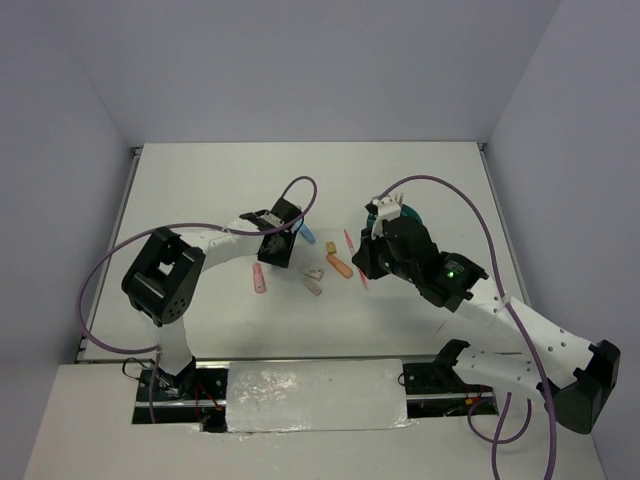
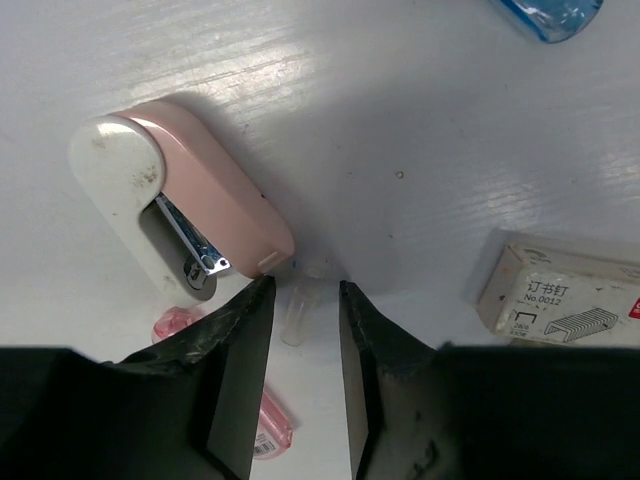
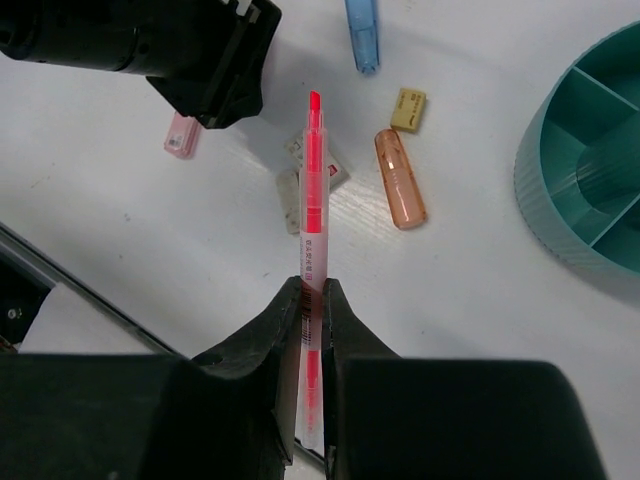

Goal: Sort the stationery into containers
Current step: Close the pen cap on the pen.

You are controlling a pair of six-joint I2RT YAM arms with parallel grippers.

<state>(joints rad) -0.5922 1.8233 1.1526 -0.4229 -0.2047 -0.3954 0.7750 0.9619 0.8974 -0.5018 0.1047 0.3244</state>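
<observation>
Hardly begun — right fingers (image 3: 270, 335) clench a red pen (image 3: 313, 200), left fingers (image 2: 240, 345) bracket a clear piece (image 2: 300, 312) ungripped — everything else litters the bench (image 1: 200, 190).

Left tool (image 2: 303, 292) low, jaws partly apart; right tool (image 3: 313, 292) tight on a red pen (image 3: 314, 190).

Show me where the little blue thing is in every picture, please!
Top external: the blue piece lies close to the centre of the picture.
Left wrist: the blue piece is in the top right corner, cut off by the edge.
Right wrist: the blue piece is at the top edge, slightly right of the middle.
Shared landmark: the pink piece shows in all three.
</observation>
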